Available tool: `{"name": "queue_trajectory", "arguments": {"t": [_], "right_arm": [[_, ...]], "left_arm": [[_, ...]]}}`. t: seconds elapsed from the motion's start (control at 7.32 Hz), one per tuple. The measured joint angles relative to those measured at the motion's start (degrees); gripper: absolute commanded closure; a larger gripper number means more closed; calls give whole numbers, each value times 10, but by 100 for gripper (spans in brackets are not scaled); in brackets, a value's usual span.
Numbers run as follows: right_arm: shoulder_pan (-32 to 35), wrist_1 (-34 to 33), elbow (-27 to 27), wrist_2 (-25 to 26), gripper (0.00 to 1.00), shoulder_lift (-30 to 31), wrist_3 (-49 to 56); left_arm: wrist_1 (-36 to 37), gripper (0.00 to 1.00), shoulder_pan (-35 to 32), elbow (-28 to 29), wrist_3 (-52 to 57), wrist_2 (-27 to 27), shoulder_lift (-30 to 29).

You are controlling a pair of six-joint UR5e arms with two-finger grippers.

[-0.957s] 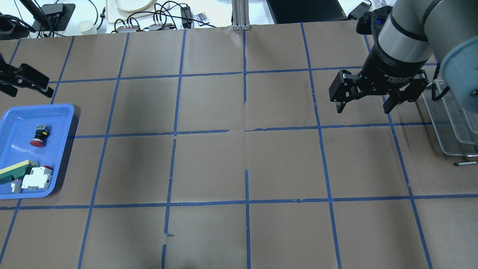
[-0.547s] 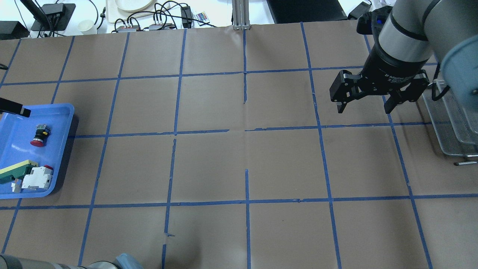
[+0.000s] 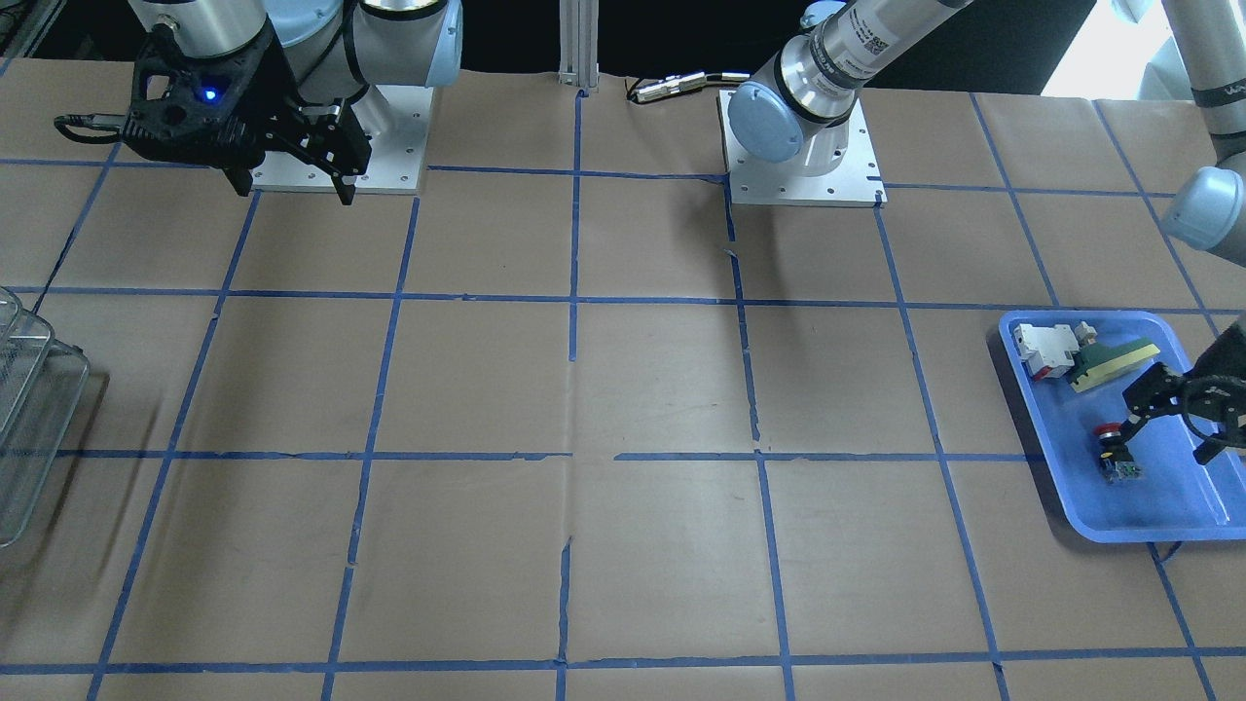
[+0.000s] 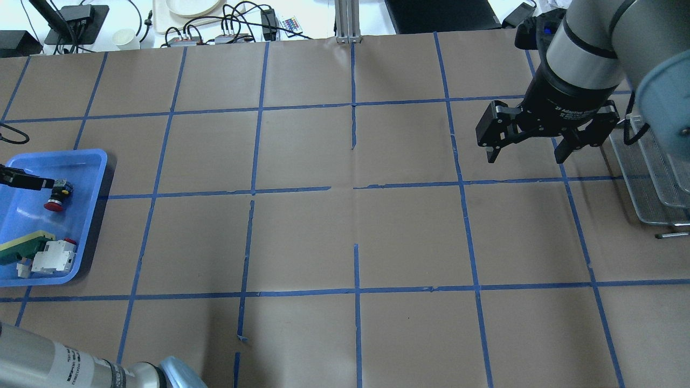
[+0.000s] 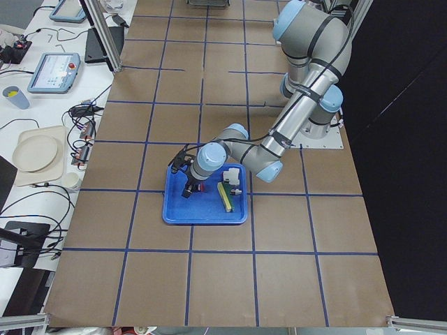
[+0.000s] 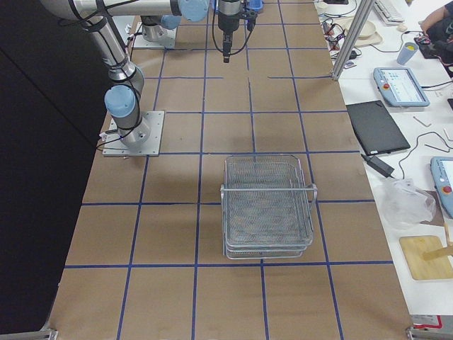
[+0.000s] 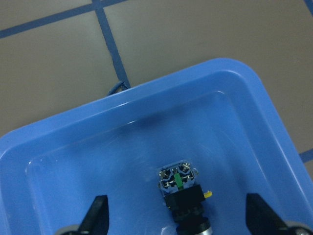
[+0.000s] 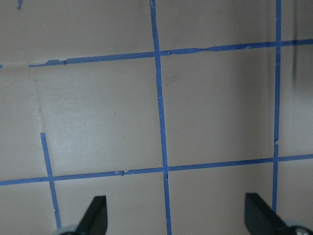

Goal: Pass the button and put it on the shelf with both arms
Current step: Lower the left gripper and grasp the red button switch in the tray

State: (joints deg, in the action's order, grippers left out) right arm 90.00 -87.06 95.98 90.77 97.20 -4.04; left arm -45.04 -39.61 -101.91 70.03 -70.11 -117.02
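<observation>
The button [image 4: 56, 195] lies on its side in the blue tray [image 4: 91, 156], red cap toward the robot. It also shows in the front-facing view [image 3: 1110, 450] and in the left wrist view [image 7: 183, 196], terminal block uppermost. My left gripper [image 3: 1168, 428] is open over the tray, and in the left wrist view [image 7: 178, 218] its fingers stand on either side of the button, apart from it. My right gripper [image 4: 525, 156] is open and empty above the table, near the wire-mesh shelf [image 6: 267, 205], which also shows at the overhead view's right edge [image 4: 647, 172].
The tray also holds a green-and-yellow wedge part [image 4: 21, 245] and a white-and-red block [image 4: 54, 257] at its near end. The table is brown paper with a blue tape grid. Cables and devices lie beyond the far edge.
My left gripper has moved from beyond the tray's far edge to over the tray, beside the button. The left arm's elbow has come into view at bottom left. The right arm has not moved.
</observation>
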Motion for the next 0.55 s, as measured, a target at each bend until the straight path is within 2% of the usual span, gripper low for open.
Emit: {"name": "queue_trajectory", "arguments": {"t": [0.41,0.55], "right_arm": [[-2,0,0,0,0,0,0],[-2,1,0,0,0,1,0]], "left_arm": [[125,4,3,-68,11,2,-6],[146,6,4,-80,12,1,-6]]}}
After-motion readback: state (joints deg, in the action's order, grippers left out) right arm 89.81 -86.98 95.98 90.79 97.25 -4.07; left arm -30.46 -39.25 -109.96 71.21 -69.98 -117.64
